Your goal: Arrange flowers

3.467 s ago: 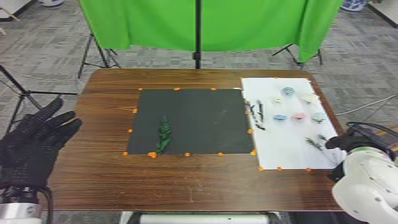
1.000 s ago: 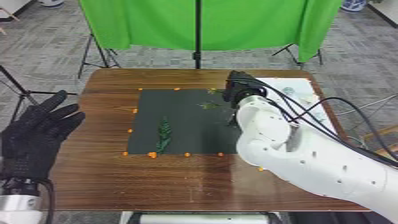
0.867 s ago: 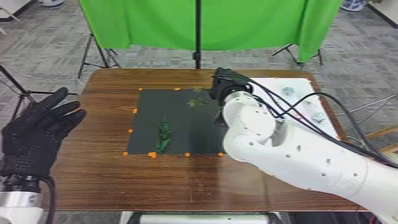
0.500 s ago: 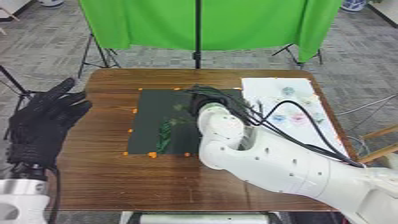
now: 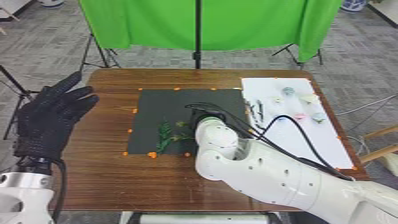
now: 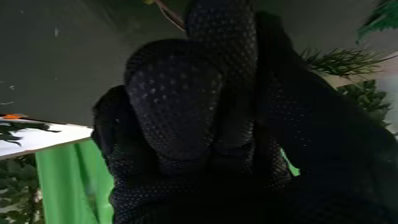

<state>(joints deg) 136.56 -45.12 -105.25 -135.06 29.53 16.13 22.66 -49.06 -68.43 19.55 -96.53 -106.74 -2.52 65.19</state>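
My right hand [image 5: 206, 119] is low over the middle of the dark mat [image 5: 178, 97], curled round a green sprig [image 5: 184, 135] whose leafy ends stick out on its left. Beside that sprig a dark green fern leaf [image 5: 163, 136] lies on the mat. In the right wrist view the glove of the right hand [image 6: 178, 95] has its fingers and thumb close together; bushy green tips of the sprig [image 6: 342, 61] poke out past it, and the fern leaf [image 6: 382, 21] is farther off. My left hand [image 5: 55, 117] is held open off the table's left side.
On the white sheet [image 5: 266, 85] at the right lie a blue flower [image 5: 288, 91], a cream one [image 5: 309, 99], a pink one [image 5: 299, 116], a teal one [image 5: 319, 117] and dark twigs [image 5: 258, 110]. Black cables [image 5: 306, 140] loop over the sheet from my right arm.
My right hand has come from the white sheet's right edge leftward over the mat, bringing the sprig from the sheet, then moved nearer the front. The left hand has risen slightly. The fern leaf stayed put.
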